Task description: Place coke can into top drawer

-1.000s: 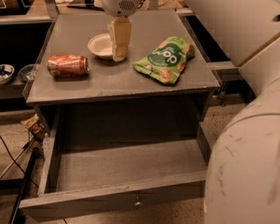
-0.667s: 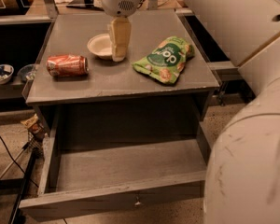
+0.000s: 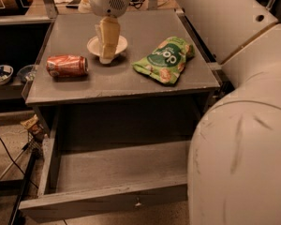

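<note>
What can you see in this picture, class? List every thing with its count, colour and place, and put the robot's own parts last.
coke can: one, red, lying on its side at the left of the tabletop
white bowl: one, white, back middle of the tabletop, under the claw
snack bag: one, green, right of the tabletop
table: one, grey, centre of the view
top drawer: one, grey, pulled open below the tabletop
knob: one, metal, on the drawer front
small dishes: two, one blue and white, low shelf at far left
arm: one, white, right side
claw: one, pale yellow, pointing down over the white bowl
</note>
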{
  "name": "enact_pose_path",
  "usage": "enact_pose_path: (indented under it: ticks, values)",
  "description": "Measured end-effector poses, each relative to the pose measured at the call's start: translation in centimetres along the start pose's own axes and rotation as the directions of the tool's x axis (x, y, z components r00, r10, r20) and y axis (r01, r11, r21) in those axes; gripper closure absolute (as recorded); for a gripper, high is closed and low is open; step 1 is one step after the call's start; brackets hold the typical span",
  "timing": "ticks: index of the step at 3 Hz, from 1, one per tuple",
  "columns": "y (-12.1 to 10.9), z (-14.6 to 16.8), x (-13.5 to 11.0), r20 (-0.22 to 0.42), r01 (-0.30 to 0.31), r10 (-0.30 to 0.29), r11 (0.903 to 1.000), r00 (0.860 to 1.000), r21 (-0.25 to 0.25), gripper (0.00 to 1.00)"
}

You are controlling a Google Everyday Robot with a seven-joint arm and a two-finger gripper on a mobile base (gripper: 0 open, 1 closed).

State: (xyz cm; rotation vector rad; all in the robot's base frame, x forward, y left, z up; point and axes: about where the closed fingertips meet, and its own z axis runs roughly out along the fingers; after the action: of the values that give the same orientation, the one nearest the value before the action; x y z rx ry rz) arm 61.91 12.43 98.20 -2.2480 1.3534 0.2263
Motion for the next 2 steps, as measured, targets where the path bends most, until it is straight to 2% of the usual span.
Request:
enact_pose_path:
  ticks: [1,2]
  values:
    - [0.0,0.0,-0.1,0.003,0.0,0.0,1.0,1.0,-0.001,0.0]
    - [-0.6,1.3,0.2,-0.103,-0.009,0.005,0.999,0.995,-0.044,0.0]
